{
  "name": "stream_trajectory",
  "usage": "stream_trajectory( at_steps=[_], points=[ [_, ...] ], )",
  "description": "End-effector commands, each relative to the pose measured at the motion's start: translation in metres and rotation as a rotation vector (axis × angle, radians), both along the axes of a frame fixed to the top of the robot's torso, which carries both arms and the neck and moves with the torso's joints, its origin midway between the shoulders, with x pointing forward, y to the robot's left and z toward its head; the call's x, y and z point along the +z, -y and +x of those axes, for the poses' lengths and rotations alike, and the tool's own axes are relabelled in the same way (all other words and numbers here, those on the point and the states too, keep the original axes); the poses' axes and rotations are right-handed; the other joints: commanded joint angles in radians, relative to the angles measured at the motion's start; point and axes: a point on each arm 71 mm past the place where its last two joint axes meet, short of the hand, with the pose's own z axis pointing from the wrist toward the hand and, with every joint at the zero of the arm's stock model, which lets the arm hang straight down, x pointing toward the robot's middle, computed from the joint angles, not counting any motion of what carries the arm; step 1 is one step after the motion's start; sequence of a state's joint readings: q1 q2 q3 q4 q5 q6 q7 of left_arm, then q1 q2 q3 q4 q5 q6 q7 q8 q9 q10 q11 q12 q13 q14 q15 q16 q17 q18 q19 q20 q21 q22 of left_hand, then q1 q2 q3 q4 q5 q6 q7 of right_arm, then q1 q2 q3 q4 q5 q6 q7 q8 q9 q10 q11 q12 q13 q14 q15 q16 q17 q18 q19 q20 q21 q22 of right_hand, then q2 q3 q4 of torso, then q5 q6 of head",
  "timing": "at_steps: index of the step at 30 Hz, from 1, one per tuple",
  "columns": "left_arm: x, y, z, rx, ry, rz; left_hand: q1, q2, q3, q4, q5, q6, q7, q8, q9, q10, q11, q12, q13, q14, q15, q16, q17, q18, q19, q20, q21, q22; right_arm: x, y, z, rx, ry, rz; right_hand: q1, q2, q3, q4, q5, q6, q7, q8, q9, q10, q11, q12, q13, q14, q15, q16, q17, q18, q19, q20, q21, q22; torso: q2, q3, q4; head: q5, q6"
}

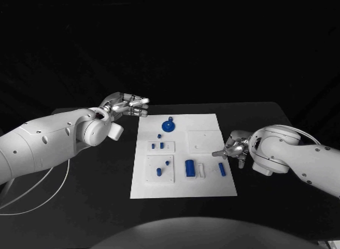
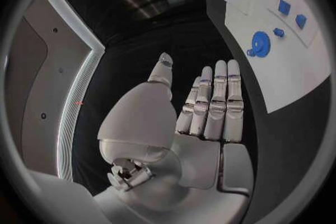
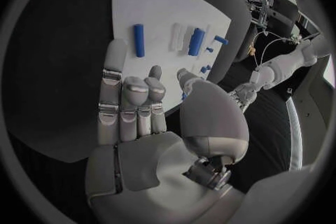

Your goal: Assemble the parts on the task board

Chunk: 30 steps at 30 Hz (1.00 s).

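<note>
Black surface (image 1: 95, 176) spreads beneath a white board (image 1: 200, 124) lying at its centre, longer from 12 to 6 o'clock.

Two white arms reach in. The left arm (image 1: 43, 145) enters from 9 o'clock; the left robot hand (image 1: 127, 106) hovers off the board's corner at about 10 o'clock, over the dark surface, fingers straight and close together, thumb apart, holding nothing. The right arm (image 1: 305, 161) enters from 3 o'clock; the right robot hand (image 1: 234, 148) sits at the board's 3 o'clock edge, some fingers stretched out and others half bent, palm empty, touching no part.

Blue parts lie on the board. A round disc (image 1: 168, 125) with a small knob rests toward 12 o'clock. A thick cylinder (image 1: 190, 167) stands out toward 6 o'clock, with a clear pale piece (image 1: 201, 170) just beside it and a slim peg (image 1: 222, 169) beyond that, toward 4 o'clock, nearest the right robot hand. Small pegs (image 1: 159, 145) sit on raised white squares at about 8 o'clock; their exact seating is too small to tell.
</note>
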<state>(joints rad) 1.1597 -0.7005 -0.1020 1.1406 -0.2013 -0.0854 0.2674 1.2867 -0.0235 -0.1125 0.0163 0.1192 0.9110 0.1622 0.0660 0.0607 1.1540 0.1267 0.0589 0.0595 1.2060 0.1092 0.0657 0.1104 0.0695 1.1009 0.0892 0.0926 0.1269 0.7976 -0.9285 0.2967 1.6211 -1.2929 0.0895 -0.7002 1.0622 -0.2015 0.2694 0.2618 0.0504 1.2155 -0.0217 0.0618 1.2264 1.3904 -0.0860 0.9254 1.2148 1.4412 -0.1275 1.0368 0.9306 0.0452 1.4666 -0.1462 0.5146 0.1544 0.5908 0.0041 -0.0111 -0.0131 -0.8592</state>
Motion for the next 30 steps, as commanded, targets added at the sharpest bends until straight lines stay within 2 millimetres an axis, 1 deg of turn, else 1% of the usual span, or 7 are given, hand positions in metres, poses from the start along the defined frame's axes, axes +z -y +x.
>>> stream_trajectory(
  at_steps=[1, 13, 19, 20, 22, 25, 30],
  points=[
    [0.001, 0.002, 0.000, -0.013, 0.004, -0.004, -0.004, -0.002, 0.004, 0.003, 0.000, -0.003, -0.001, -0.004, -0.001, -0.009, 0.001, 0.003, 0.002, -0.005, -0.001, -0.002, 0.001, -0.008, 0.000, 0.003, 0.005, -0.001, -0.002, 0.008, -0.002, 0.035, -0.037, -0.059, 0.015, 0.000, 0.012, -0.012, 0.000, 0.006, -0.001, 0.004, 0.003, 0.007, 0.001, 0.011, 0.003, 0.004, -0.005, 0.004, 0.004, -0.015, 0.045, -0.006, 0.007, 0.001, 0.001, 0.0007, -0.0003, -0.005, -0.003],
    [0.001, 0.002, 0.000, -0.015, 0.004, -0.001, -0.002, 0.001, 0.004, 0.002, 0.002, 0.002, -0.001, -0.004, 0.000, -0.008, 0.001, 0.003, 0.002, -0.004, -0.002, -0.002, 0.001, -0.008, 0.000, 0.003, 0.006, -0.002, -0.017, 0.023, -0.007, 0.040, -0.083, -0.085, -0.005, -0.008, 0.085, -0.065, -0.001, -0.020, 0.007, 0.002, -0.012, -0.021, 0.007, -0.055, -0.038, -0.006, 0.001, -0.015, -0.021, -0.020, 0.042, -0.001, -0.001, -0.002, 0.001, 0.0001, 0.0029, -0.010, -0.006],
    [0.000, 0.001, 0.000, -0.013, 0.003, 0.001, -0.002, 0.002, 0.003, 0.000, 0.002, 0.002, -0.001, -0.004, -0.001, -0.008, 0.001, 0.003, 0.002, -0.005, -0.002, -0.002, 0.001, -0.008, 0.000, 0.003, 0.006, -0.002, -0.022, 0.024, -0.009, 0.023, -0.095, 0.039, -0.011, 0.024, 0.101, -0.137, -0.002, -0.139, 0.056, 0.002, -0.126, -0.086, 0.054, -0.523, -0.439, -0.021, 0.046, -0.401, -0.271, -0.014, -0.006, 0.046, -0.268, -0.090, 0.000, -0.0008, 0.0018, -0.013, -0.006],
    [0.000, 0.001, 0.000, -0.014, 0.003, 0.001, -0.002, 0.002, 0.003, 0.000, 0.002, 0.002, -0.001, -0.004, -0.001, -0.008, 0.001, 0.003, 0.002, -0.005, -0.002, -0.002, 0.001, -0.008, 0.000, 0.003, 0.006, -0.002, -0.023, 0.023, -0.009, 0.032, -0.099, 0.050, -0.003, 0.032, 0.088, -0.149, -0.002, -0.158, 0.062, -0.002, -0.186, -0.067, 0.061, -0.578, -0.515, 0.003, 0.048, -0.434, -0.278, -0.004, 0.018, 0.053, -0.303, -0.087, 0.000, -0.0008, 0.0014, -0.013, -0.006],
    [0.000, 0.001, 0.000, -0.014, 0.002, 0.001, -0.002, 0.002, 0.003, 0.000, 0.002, 0.002, -0.001, -0.004, -0.001, -0.008, 0.001, 0.003, 0.002, -0.005, -0.002, -0.002, 0.001, -0.008, 0.000, 0.003, 0.006, -0.002, -0.024, 0.021, -0.010, 0.057, -0.111, 0.051, -0.002, 0.027, 0.079, -0.156, -0.002, -0.152, 0.059, 0.000, -0.241, -0.014, 0.050, -0.536, -0.501, 0.055, 0.028, -0.348, -0.209, 0.010, 0.049, 0.034, -0.233, -0.052, 0.001, -0.0004, 0.0010, -0.014, -0.006],
    [0.000, 0.002, 0.000, -0.017, 0.000, 0.001, -0.002, 0.002, 0.003, 0.000, 0.002, 0.002, -0.001, -0.004, -0.001, -0.008, 0.001, 0.003, 0.002, -0.005, -0.002, -0.002, 0.001, -0.008, 0.000, 0.003, 0.006, -0.002, -0.025, 0.018, -0.011, 0.093, -0.113, 0.031, -0.001, -0.001, 0.094, -0.152, -0.004, -0.137, 0.058, 0.008, -0.333, -0.091, 0.041, -0.344, -0.318, -0.004, 0.027, -0.011, 0.121, 0.016, 0.035, 0.026, -0.055, 0.027, 0.000, -0.0006, 0.0010, -0.015, -0.006],
    [0.000, 0.002, 0.000, -0.020, -0.002, 0.001, -0.003, 0.002, 0.002, 0.001, 0.002, -0.001, -0.001, -0.004, -0.001, -0.009, 0.001, 0.003, 0.002, -0.005, -0.001, -0.002, 0.001, -0.008, 0.000, 0.003, 0.007, -0.003, -0.026, 0.015, -0.012, 0.119, -0.115, 0.013, -0.013, -0.004, 0.092, -0.140, -0.002, -0.148, 0.064, 0.001, -0.379, -0.103, 0.046, -0.259, -0.265, 0.007, 0.030, 0.058, 0.217, 0.030, 0.045, 0.028, -0.031, 0.037, 0.001, -0.0004, 0.0029, -0.016, -0.006]
  ],
)
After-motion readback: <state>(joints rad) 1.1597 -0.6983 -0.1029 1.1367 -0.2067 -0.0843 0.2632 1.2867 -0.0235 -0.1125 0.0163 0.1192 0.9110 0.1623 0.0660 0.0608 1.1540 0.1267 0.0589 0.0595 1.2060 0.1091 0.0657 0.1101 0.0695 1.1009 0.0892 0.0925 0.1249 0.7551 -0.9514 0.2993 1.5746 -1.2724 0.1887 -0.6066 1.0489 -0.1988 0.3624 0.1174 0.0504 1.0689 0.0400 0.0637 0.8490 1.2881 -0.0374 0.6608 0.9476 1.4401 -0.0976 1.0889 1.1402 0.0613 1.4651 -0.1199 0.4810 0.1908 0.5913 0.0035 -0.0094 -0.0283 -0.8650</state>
